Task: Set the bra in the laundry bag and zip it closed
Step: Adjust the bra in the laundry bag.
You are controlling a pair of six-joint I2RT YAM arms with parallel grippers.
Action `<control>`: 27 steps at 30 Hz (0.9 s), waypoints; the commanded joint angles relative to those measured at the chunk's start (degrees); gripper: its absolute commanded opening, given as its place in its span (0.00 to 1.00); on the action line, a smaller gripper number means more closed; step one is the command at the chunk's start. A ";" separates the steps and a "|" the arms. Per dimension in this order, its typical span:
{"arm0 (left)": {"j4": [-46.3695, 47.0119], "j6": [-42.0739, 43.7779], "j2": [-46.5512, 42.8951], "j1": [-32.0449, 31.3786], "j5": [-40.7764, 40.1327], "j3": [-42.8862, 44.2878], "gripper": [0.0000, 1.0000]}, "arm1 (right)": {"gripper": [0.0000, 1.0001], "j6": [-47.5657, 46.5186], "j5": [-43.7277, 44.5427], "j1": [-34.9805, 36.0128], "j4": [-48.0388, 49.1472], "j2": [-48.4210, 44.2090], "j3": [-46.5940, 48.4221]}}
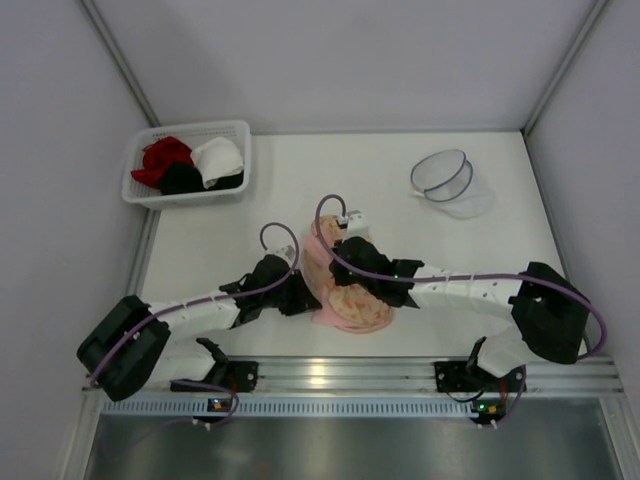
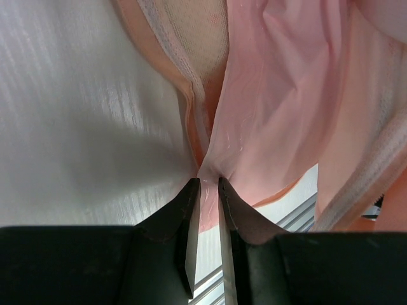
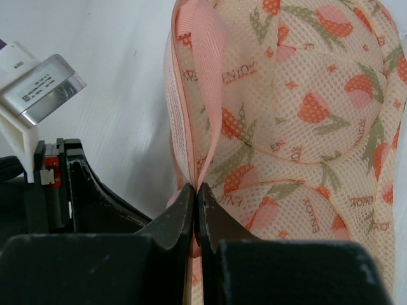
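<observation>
Nearest, a brushed metal rail (image 1: 330, 375) runs along the front edge of the white tabletop (image 1: 480, 230). Just beyond it lies the round peach-orange mesh laundry bag (image 1: 360, 308), domed, its open weave printed with orange flowers and green leaves. The jaws of the right arm (image 1: 465, 290) are pressed fully together on the bag's flat woven peach strap loop (image 3: 203, 63), which stands up in a narrow arch from the rim. The jaws of the left arm (image 1: 195, 312) stand only a sliver apart, closing on a thin fold of the soft pale pink bra (image 2: 273, 95). Its cloth is smooth and faintly glossy, and it gathers into creases right beside the bag's ribbed peach rim band (whether the band itself is also between the jaws, I cannot tell). The bra sits at the bag's left and near side, touching it. Bare tabletop lies open to the bag's right and behind it. At the far left corner stands a white slatted plastic basket (image 1: 135, 190) holding red, black and white garments. At the far right is a translucent mesh pouch with a round wire rim (image 1: 445, 180), well apart from everything else.
</observation>
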 commanded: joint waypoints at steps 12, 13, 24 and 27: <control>13.05 -1.97 6.28 -4.53 -1.79 7.98 0.20 | 0.00 8.52 3.52 -0.11 10.77 -9.05 -8.69; 13.05 -2.06 5.57 -4.53 -1.70 8.07 0.20 | 0.00 8.70 3.87 -0.11 10.77 -9.23 -9.13; 18.06 -3.30 13.03 -7.51 -2.58 9.56 0.18 | 0.00 10.28 7.30 -0.19 10.95 -12.75 -10.98; 18.06 -3.64 14.97 -8.66 -3.19 10.27 0.18 | 0.00 10.37 7.30 -0.11 10.07 -12.75 -10.89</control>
